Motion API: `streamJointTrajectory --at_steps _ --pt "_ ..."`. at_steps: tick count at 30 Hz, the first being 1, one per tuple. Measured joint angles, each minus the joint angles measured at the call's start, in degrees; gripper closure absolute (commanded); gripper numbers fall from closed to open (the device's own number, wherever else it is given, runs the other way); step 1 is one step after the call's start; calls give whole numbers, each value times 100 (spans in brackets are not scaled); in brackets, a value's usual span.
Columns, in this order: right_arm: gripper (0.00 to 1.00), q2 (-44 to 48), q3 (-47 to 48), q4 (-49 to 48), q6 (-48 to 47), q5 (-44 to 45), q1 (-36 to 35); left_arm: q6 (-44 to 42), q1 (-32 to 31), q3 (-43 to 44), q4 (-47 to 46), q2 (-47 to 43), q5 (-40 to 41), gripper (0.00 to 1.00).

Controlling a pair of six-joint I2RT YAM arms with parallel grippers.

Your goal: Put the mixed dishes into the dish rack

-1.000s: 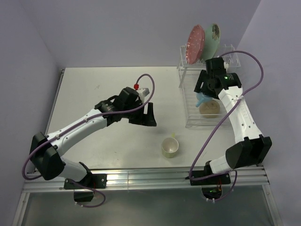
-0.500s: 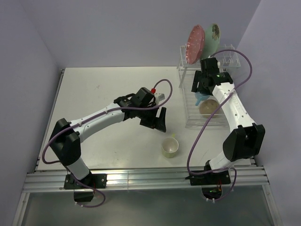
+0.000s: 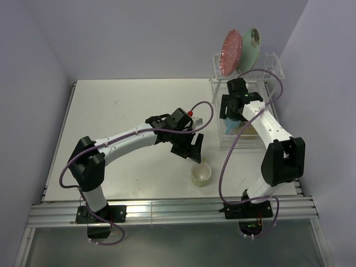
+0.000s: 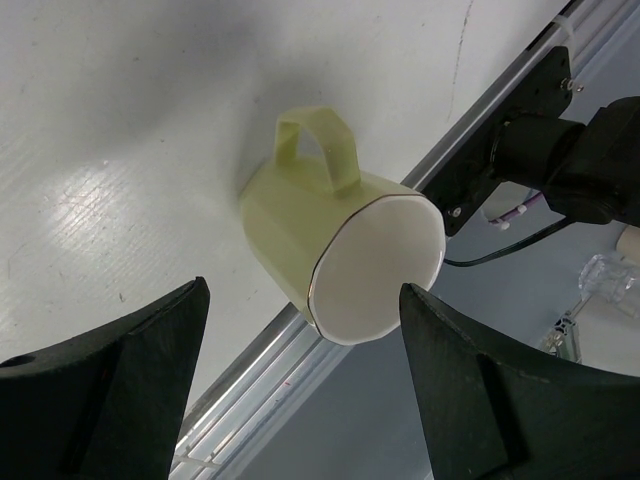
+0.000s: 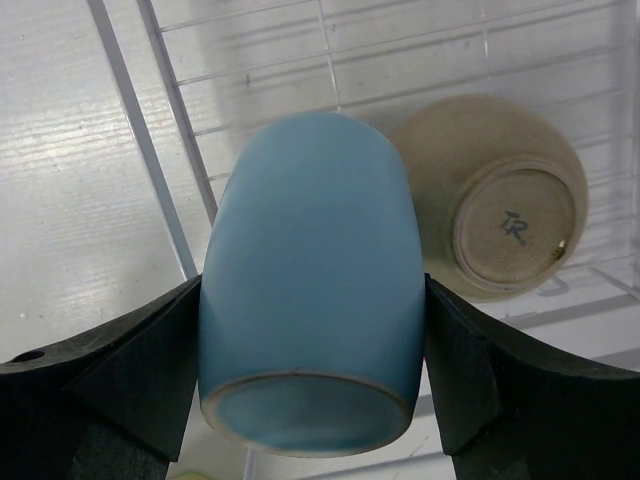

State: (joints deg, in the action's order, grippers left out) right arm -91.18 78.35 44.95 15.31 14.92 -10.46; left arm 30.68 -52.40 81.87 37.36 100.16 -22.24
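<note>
The pale yellow-green mug (image 3: 201,174) stands upright on the table, its mouth facing my left wrist camera (image 4: 335,255). My left gripper (image 3: 194,153) is open just above it, one finger on each side (image 4: 303,300). My right gripper (image 3: 232,108) is shut on the blue mug (image 5: 310,290), held base toward the camera over the dish rack (image 3: 239,147) basket. The cream bowl (image 5: 495,200) lies upside down in the basket beside it. The pink white-dotted plate (image 3: 231,51) and the mint-green flowered plate (image 3: 252,45) stand in the raised holder.
The rack's wire floor (image 5: 330,60) and side bars (image 5: 165,160) lie under the blue mug. The table's front rail (image 3: 167,211) runs close in front of the yellow-green mug. Purple cables loop off both arms.
My left arm has swung right and nearer, ending over the yellow-green mug. My right gripper has carried the blue mug lower over the rack basket.
</note>
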Motion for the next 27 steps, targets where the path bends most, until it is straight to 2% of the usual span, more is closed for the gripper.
streamJointTrajectory --at_steps 10,19,25,27 --pt "100 -385 -13 -267 -22 -20 -17 -2 -190 328 240 472 0 19" --pt "98 -586 -13 -341 -15 9 -17 -9 -256 431 463 704 0 30" --pt "82 -597 -13 -352 -9 17 -17 -153 -256 472 636 855 -2 41" --pt "68 -597 -13 -352 4 20 -17 -173 -256 490 688 872 -4 46"
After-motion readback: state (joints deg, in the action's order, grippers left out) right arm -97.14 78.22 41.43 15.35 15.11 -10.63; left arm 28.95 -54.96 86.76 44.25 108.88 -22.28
